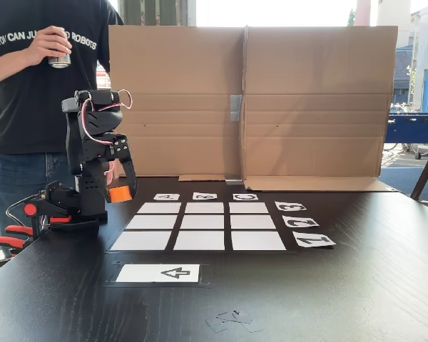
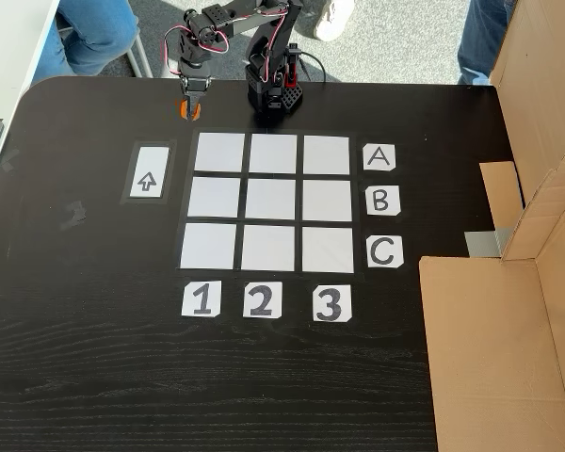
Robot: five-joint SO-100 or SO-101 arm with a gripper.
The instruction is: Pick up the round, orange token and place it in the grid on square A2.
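The round, orange token sits between the black fingers of my gripper, which is shut on it and points down. It hangs above the dark table, just off the corner of the grid on the robot's side, near the A line and the 1 line. Square A2 is a bare white cell, the middle one of the line tagged A, right in front of the arm's base. All nine cells lie bare.
A white card with a black arrow lies beside the grid. A tall cardboard wall stands along one table edge. A person holding a can stands behind the arm. Orange-red clamps hold the base.
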